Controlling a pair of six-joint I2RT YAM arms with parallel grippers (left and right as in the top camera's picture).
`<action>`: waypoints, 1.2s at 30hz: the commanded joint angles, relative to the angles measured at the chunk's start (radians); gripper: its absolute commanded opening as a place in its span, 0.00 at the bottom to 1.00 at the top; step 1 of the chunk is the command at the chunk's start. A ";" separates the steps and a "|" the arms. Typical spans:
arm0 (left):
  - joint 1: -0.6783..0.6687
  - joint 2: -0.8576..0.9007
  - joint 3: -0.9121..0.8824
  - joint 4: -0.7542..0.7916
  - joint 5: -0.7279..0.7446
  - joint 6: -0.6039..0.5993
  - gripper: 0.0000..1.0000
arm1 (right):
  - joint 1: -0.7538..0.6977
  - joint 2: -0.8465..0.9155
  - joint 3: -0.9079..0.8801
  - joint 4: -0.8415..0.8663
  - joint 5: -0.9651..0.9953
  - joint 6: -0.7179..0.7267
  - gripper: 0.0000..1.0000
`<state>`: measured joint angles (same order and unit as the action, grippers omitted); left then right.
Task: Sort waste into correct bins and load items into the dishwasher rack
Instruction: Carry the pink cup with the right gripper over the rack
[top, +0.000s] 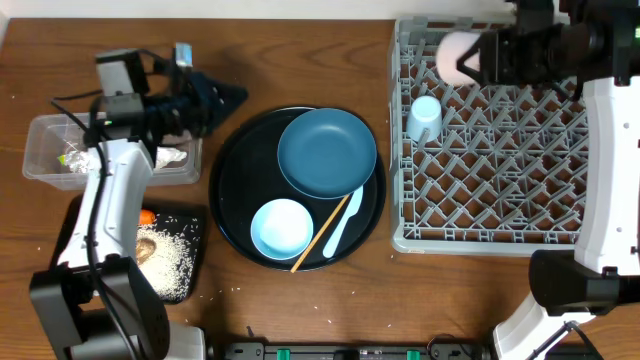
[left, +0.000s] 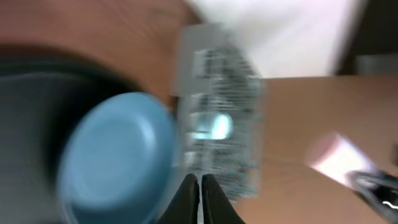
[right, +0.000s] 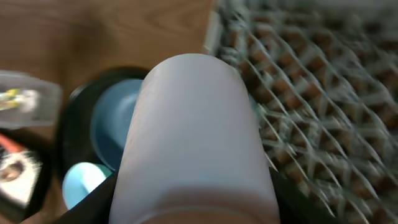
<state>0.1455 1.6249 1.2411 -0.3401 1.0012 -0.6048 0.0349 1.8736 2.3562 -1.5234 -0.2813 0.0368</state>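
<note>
My right gripper (top: 472, 57) is shut on the pink cup (top: 456, 56), holding it on its side over the far left corner of the grey dishwasher rack (top: 500, 190). In the right wrist view the pink cup (right: 196, 137) fills the space between my fingers (right: 93, 208). A light blue cup (top: 425, 118) stands in the rack. The dark blue plate (top: 326, 150), small light blue bowl (top: 281, 228), white knife (top: 343, 225) and wooden chopstick (top: 318, 236) lie on a round black tray (top: 228, 190). My left gripper (top: 232, 97) is shut and empty, left of that tray.
The clear box (top: 45, 150) at the left holds a yellow-green wrapper (top: 75, 157); a white tissue (top: 170, 156) lies at its right end. The shallow black tray (top: 198, 225) below holds rice (top: 175, 258), a carrot (top: 147, 216) and a brown lump (top: 146, 246).
</note>
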 joint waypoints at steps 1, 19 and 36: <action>-0.049 -0.005 0.005 -0.057 -0.275 0.166 0.06 | -0.010 -0.006 0.009 -0.026 0.110 0.057 0.18; -0.334 -0.156 0.006 -0.192 -0.888 0.167 0.06 | -0.007 -0.001 -0.238 0.047 0.221 0.130 0.09; -0.468 -0.206 0.006 -0.417 -1.103 0.167 0.07 | -0.022 0.044 -0.431 0.287 0.360 0.123 0.06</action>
<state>-0.3202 1.4216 1.2404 -0.7437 -0.0597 -0.4461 0.0265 1.8912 1.9347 -1.2461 0.0566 0.1532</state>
